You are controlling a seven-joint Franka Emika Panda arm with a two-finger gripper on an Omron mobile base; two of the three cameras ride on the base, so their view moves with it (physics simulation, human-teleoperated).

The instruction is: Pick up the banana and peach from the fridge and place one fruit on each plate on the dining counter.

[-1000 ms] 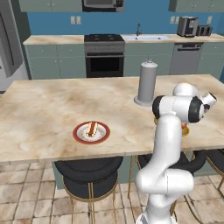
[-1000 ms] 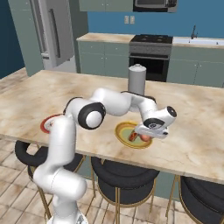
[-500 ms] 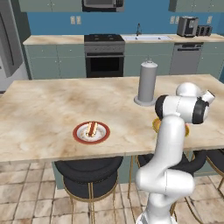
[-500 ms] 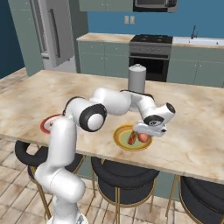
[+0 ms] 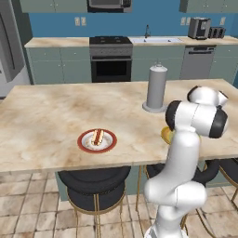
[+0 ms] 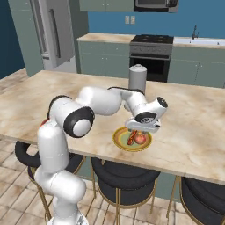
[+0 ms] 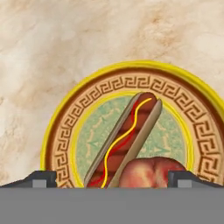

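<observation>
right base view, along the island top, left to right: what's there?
Red plate edge → yellow plate → hot dog → peach. The open gripper hangs just above those two; the grey canister stands farther back.

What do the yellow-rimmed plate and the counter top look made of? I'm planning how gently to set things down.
The yellow-rimmed round plate looks like glazed ceramic: smooth, with a printed brown key-pattern band and green centre. The beige counter top looks like polished marble, given its soft brown veining. Both seem hard, though the rendering leaves it open.
</observation>
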